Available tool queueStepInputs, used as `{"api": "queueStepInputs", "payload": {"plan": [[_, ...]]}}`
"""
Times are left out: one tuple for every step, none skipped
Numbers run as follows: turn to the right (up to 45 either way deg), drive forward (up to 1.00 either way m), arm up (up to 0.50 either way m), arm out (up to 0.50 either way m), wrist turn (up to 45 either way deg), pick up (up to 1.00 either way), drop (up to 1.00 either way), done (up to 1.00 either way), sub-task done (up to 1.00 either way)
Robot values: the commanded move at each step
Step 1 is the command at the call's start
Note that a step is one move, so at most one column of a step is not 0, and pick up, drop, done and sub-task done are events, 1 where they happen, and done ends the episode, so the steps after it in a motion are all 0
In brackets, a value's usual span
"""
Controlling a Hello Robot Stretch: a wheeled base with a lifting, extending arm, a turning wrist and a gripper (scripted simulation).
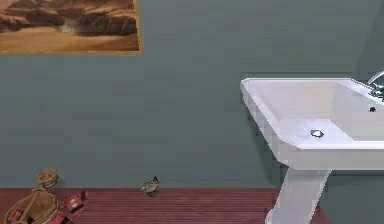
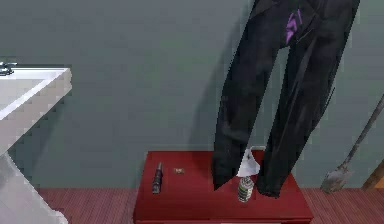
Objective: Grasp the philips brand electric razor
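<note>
Closest to you is the white pedestal sink (image 1: 300, 125), filling three to four o'clock in the forward view, its column running off the bottom edge. Its faucet (image 1: 376, 82) sits at the three o'clock edge. You see the same sink (image 2: 25, 95) again at nine o'clock in the arm side view.

Next in size is a pair of black trousers (image 2: 265, 90) hanging from twelve o'clock in the arm side view, with purple marks near the top. The legs reach down in front of a low red cabinet (image 2: 200, 182) at six o'clock.

A framed landscape painting (image 1: 68, 25) hangs on the grey-blue wall at eleven o'clock in the forward view. A long-handled shovel (image 2: 345, 172) leans at four o'clock in the arm side view.

On the cabinet's top, toward its nine o'clock side, a slim dark object (image 2: 157, 180) lies flat. Its shape fits the electric razor, though it is too small for you to be sure. A small bottle (image 2: 243, 187) stands near the five o'clock corner, by the trouser cuffs.

Brown basket-like clutter (image 1: 45, 200) lies on the red plank floor at seven o'clock in the forward view.

As for the gripper, you cannot tell its state.
</note>
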Motion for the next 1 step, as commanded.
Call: {"api": "queueStepInputs", "payload": {"plan": [[0.0,0.00,0.04,0.00,0.0,0.00,0.00,0.00,0.00]]}}
